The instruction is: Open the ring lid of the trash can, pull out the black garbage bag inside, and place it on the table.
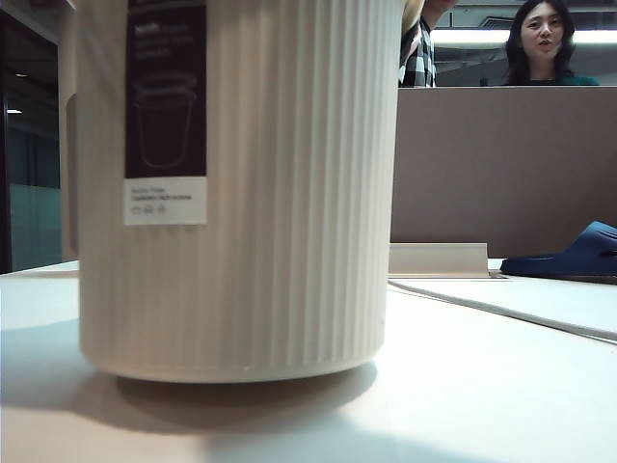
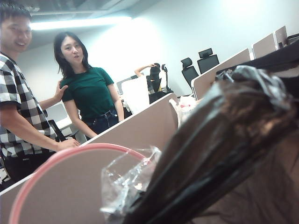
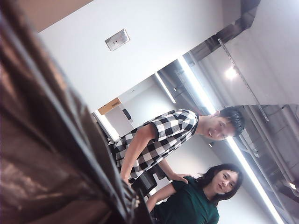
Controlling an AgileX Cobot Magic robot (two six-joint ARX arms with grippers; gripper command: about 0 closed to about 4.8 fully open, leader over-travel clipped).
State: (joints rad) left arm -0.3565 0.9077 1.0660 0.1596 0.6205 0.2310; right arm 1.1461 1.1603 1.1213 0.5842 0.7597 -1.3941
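We see neither gripper itself; both read as pressed together, and what they pinch we cannot tell. Left wrist camera, tilted up: the bag [image 2: 219,154], glossy black with clear film [image 2: 126,179] at its top, fills the near field, right against the lens; the pink ring lid [image 2: 70,151] arcs just beside the film. Right wrist camera, also tilted up: the bag [image 3: 42,140] crowds one side, close. Exterior view: the ribbed can [image 1: 241,193] stands upright on the table [image 1: 482,386]; its contents are hidden.
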